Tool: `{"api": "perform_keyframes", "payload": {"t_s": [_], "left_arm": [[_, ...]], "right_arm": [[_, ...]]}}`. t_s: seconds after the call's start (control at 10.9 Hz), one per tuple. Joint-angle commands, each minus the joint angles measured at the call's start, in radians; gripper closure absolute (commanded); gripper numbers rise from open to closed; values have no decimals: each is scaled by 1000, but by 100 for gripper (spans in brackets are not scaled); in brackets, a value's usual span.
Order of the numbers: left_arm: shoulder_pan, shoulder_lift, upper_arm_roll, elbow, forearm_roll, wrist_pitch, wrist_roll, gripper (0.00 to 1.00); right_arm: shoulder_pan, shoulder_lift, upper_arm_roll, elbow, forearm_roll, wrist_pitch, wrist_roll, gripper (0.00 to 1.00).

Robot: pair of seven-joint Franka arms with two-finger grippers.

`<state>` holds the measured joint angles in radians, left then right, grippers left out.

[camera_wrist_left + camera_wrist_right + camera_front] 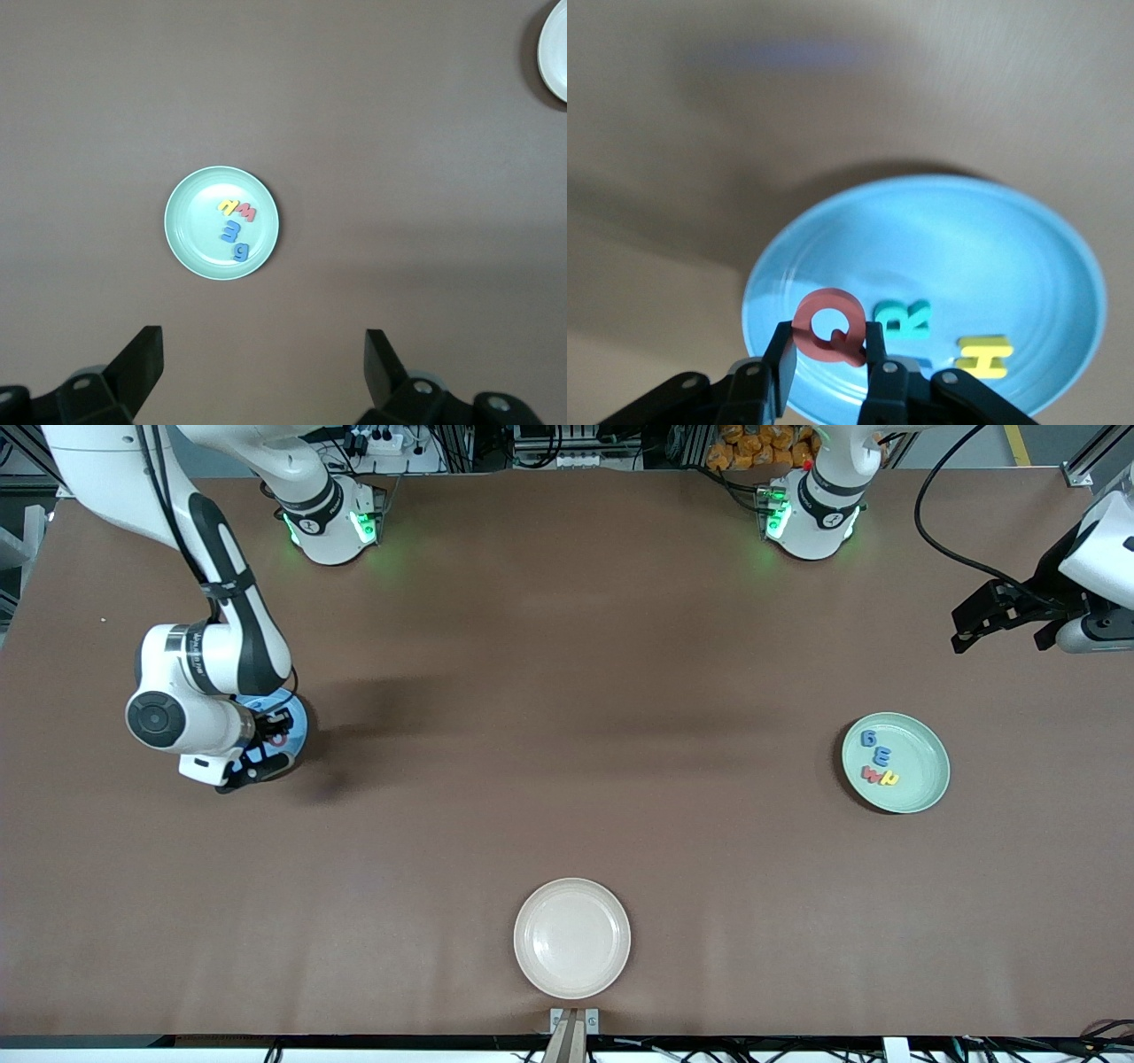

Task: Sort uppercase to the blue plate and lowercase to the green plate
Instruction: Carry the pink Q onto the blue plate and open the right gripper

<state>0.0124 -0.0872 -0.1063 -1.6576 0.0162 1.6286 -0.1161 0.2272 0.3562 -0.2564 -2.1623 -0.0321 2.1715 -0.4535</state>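
The brown table (567,691) carries three plates. The cream plate (572,937) lies nearest the front camera and takes no part. The green plate (896,763), toward my left arm's end, already holds all four lowercase (879,764) letters — blue g, blue m/e shape, red w and yellow h/n shape, lying close together inside the rim. The blue plate (992,230), toward my right arm's end, is largely hidden under my right arm in the front view; the right wrist view shows the green R (904,319) and yellow H (983,356) lying flat in it, with a sliver of blue at the R's edge that is probably the W, though too little shows to be sure.

My right gripper (828,350) hangs over the blue plate, its fingers clamped on the red Q (828,329) — the step in hand is the last uppercase placement, as I judge it. The next move calls for lowering over bare plate beside the R, then parting the fingers. My left gripper (261,359) waits, jaws wide apart, up over the table at its own end near the green plate.
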Motion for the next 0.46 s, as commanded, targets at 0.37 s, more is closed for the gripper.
{"api": "perform_keyframes", "payload": {"t_s": [0.37], "left_arm": [[6,-14,1,-2,-4,16,-8,0]], "right_arm": [[0,-10,5,-77,61,17,-94,59]]}}
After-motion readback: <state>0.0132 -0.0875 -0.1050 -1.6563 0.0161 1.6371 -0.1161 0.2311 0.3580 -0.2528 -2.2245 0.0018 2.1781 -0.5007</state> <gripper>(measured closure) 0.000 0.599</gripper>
